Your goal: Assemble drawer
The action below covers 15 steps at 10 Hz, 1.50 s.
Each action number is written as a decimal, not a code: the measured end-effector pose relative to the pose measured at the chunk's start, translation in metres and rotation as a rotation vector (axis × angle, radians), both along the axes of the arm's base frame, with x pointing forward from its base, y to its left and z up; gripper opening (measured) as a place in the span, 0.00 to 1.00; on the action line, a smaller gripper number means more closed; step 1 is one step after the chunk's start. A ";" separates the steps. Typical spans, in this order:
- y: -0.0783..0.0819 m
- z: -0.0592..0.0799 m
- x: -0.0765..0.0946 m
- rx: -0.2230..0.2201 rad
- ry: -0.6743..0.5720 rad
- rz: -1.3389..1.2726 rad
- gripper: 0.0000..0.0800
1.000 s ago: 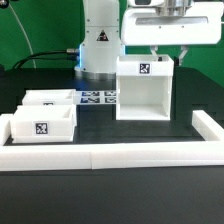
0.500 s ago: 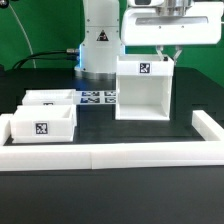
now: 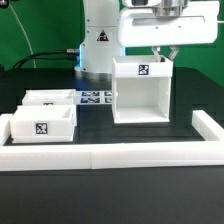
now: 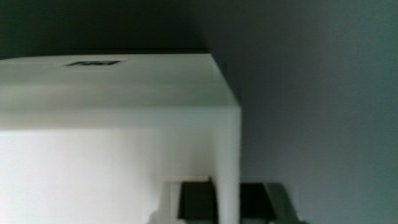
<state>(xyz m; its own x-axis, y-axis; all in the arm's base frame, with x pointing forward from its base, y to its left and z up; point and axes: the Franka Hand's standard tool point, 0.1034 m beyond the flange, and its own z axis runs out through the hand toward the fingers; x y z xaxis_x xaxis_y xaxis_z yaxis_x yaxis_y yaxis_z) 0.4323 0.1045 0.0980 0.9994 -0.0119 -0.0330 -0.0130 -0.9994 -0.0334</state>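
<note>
The white boxy housing (image 3: 140, 95) of the drawer stands upright on the black table, open side toward the camera, with a tag on its top front. My gripper (image 3: 165, 53) reaches down onto the housing's top edge on the exterior view's right. In the wrist view the housing's thin side wall (image 4: 228, 150) runs between my two dark fingers (image 4: 199, 200), which sit against it on both sides. My gripper (image 4: 228, 205) is shut on that wall. Two shallow white trays (image 3: 42, 125) (image 3: 48, 99) lie at the exterior view's left, apart from the housing.
The marker board (image 3: 95, 98) lies flat behind the trays, beside the housing. A long low white wall strip (image 3: 110, 155) runs along the front and another (image 3: 208, 125) along the exterior view's right. The robot base (image 3: 97, 40) stands at the back.
The housing and my gripper have shifted together a little toward the exterior view's left. The trays have not moved.
</note>
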 end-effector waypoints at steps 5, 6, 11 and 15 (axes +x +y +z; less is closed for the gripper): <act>0.000 0.000 0.080 0.027 -0.058 -0.002 0.05; 0.001 0.000 0.093 0.032 -0.070 -0.005 0.05; 0.006 0.001 0.139 0.048 -0.116 -0.024 0.05; 0.008 0.003 0.139 0.056 -0.115 -0.095 0.05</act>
<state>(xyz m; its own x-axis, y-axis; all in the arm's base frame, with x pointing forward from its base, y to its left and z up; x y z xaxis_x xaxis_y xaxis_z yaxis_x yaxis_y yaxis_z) 0.5718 0.1125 0.1009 0.9911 -0.1081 0.0780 -0.1004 -0.9903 -0.0959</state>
